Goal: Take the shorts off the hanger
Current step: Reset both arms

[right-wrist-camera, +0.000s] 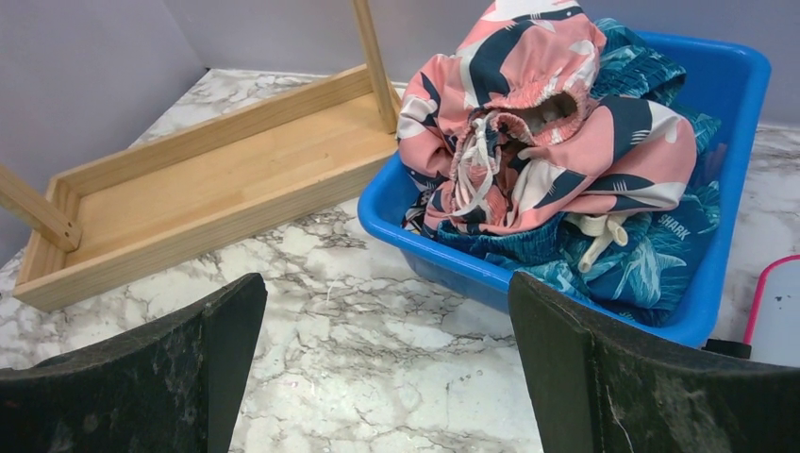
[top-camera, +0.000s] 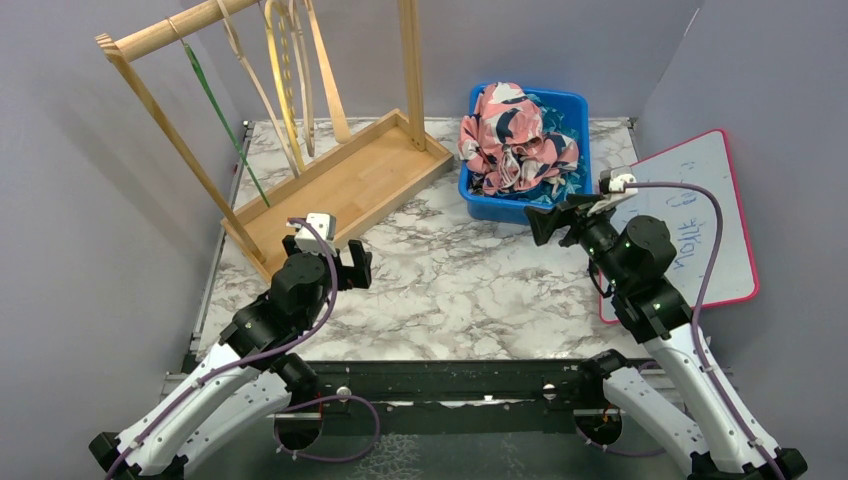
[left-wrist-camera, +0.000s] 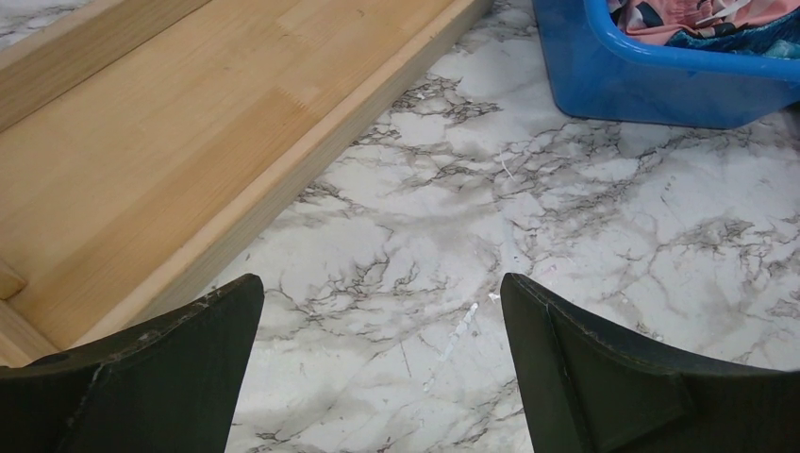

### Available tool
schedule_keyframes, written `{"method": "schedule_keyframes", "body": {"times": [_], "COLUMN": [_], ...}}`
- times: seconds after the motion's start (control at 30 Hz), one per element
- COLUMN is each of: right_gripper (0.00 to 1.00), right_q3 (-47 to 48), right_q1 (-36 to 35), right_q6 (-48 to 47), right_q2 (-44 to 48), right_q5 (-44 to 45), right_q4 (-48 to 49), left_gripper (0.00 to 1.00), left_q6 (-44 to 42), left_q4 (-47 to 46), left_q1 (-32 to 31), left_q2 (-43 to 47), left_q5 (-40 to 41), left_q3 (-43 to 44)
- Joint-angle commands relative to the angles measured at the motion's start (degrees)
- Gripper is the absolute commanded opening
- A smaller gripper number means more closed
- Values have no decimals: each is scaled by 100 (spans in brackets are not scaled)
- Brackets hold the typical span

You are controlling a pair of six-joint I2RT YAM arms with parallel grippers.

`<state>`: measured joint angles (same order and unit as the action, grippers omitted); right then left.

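Shorts, two pairs visible: one pink with navy-white blotches (right-wrist-camera: 557,142) heaped on one teal patterned pair (right-wrist-camera: 651,269), both inside the single blue bin (right-wrist-camera: 382,203) on the marble surface (right-wrist-camera: 377,377). One wooden rack (top-camera: 350,180) beside the bin carries one green hanger (top-camera: 215,100) and several pale hangers (top-camera: 285,80). Tools, two: left tool (left-wrist-camera: 377,302) and right tool (right-wrist-camera: 387,293), each spread fully wide over the surface, holding nothing.

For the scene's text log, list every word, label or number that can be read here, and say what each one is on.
"SHARK": printed on the teal patterned shorts lying in the blue bin, seen from the right wrist.
Blue handwriting on the whiteboard: turned sideways and too blurred to read.
No other text shows in any view.
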<state>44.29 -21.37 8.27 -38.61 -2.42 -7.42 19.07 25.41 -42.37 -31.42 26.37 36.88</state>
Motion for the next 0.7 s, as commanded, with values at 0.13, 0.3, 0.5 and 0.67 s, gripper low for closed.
{"method": "schedule_keyframes", "body": {"times": [0.13, 0.3, 0.5, 0.67], "right_gripper": [100, 100, 100, 100], "right_q3": [-57, -11, 6, -17], "right_q1": [14, 18, 17, 18], "right_q6": [-183, -165, -122, -91], "right_q2": [208, 240, 226, 205], "right_q5": [186, 118, -6, -27], "right_q4": [-47, -109, -133, -130], "left_gripper": [99, 99, 99, 99], "left_q6": [-79, -79, -79, -78], "left_q4": [-170, -174, -185, -185], "left_q1": [1, 1, 3, 1], "left_q2": [133, 162, 136, 140], "left_q5": [-117, -122, -176, -200], "left_q3": [32, 29, 38, 38]}}
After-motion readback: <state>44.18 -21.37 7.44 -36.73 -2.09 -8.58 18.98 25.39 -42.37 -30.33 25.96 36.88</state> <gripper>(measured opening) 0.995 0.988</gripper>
